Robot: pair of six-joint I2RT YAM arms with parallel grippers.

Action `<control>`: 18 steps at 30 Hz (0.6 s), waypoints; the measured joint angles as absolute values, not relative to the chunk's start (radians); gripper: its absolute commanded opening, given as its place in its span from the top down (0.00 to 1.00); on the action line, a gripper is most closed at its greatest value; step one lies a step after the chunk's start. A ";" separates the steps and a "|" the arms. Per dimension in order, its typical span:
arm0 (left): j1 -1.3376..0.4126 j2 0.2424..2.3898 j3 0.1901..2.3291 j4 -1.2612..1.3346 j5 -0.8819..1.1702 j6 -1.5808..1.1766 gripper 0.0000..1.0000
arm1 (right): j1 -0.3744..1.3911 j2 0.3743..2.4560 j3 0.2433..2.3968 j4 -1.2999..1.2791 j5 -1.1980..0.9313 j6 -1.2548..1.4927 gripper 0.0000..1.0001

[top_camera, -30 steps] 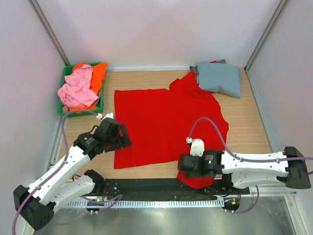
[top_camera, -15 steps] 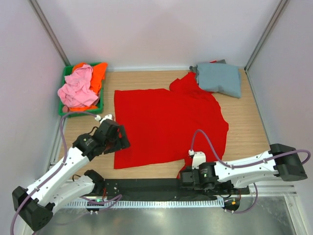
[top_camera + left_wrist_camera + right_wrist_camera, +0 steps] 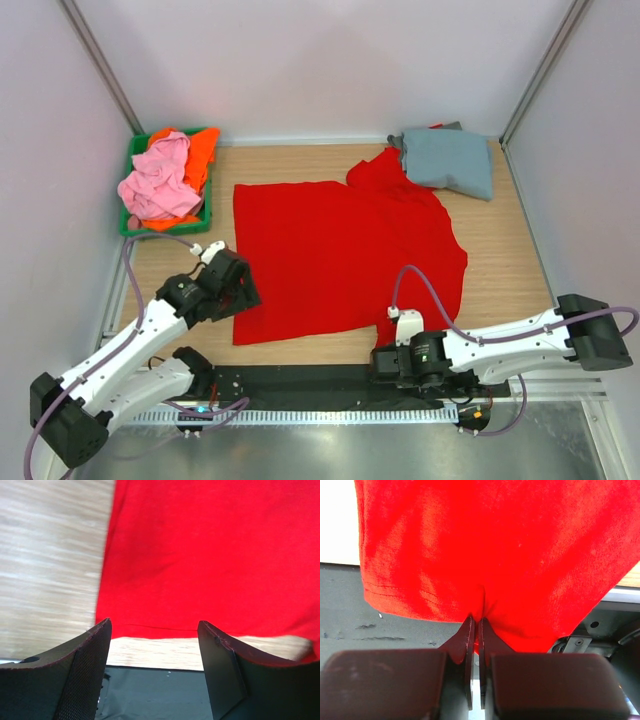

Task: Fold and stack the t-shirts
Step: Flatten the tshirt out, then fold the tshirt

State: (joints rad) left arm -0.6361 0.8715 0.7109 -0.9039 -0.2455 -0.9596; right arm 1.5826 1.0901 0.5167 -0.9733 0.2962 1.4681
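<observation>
1. Roughly mid-table, spread flat on the wooden table [image 3: 500, 290]: bright red t-shirt [image 3: 340, 255], its near-right edge hanging over the black strip [image 3: 300, 378] at the table's near side.
2. Clamped on that overhanging red edge: right gripper [image 3: 475, 622], fingers [image 3: 467, 640] pressed together, with cloth bunched up between them.
3. Low over the shirt's near-left hem: left gripper [image 3: 155, 625], fingers [image 3: 85, 670] set wide apart, gripping nothing, with red cloth and bare wood below the gap.
4. At the far right corner, lying against the red shirt's sleeve: grey-blue t-shirt [image 3: 450, 160], folded.
5. At the far left, in the green bin [image 3: 205, 218]: pink t-shirt [image 3: 158, 180] heaped on orange t-shirt [image 3: 203, 150], both crumpled.
</observation>
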 measured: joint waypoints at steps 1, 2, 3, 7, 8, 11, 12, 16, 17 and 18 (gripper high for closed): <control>-0.637 0.879 0.706 -0.912 -0.257 -0.974 0.30 | 1.583 1.097 0.522 -0.976 0.297 1.464 0.98; -0.639 0.886 0.701 -0.915 -0.264 -0.990 0.30 | 1.583 1.106 0.529 -0.978 0.297 1.458 0.98; -0.641 0.893 0.692 -0.916 -0.271 -1.006 0.32 | 1.583 1.114 0.533 -0.979 0.297 1.453 0.98; -0.655 0.902 0.636 -0.918 -0.281 -1.071 0.35 | 1.583 1.132 0.543 -0.982 0.298 1.441 0.99; -0.666 0.902 0.617 -0.918 -0.283 -1.092 0.35 | 1.583 1.132 0.543 -0.982 0.298 1.440 0.99; -0.739 0.900 0.556 -0.920 -0.293 -1.160 0.35 | 1.583 1.125 0.542 -0.981 0.300 1.441 0.98; -0.768 0.900 0.540 -0.921 -0.296 -1.183 0.35 | 1.583 1.118 0.542 -0.976 0.305 1.442 0.99; -0.820 0.901 0.506 -0.927 -0.305 -1.248 0.35 | 1.583 1.093 0.542 -0.965 0.316 1.443 0.98; -0.825 0.901 0.502 -0.926 -0.308 -1.258 0.35 | 1.583 1.091 0.542 -0.965 0.317 1.443 0.99; -0.826 0.901 0.499 -0.925 -0.310 -1.265 0.36 | 1.583 1.091 0.542 -0.965 0.318 1.443 0.99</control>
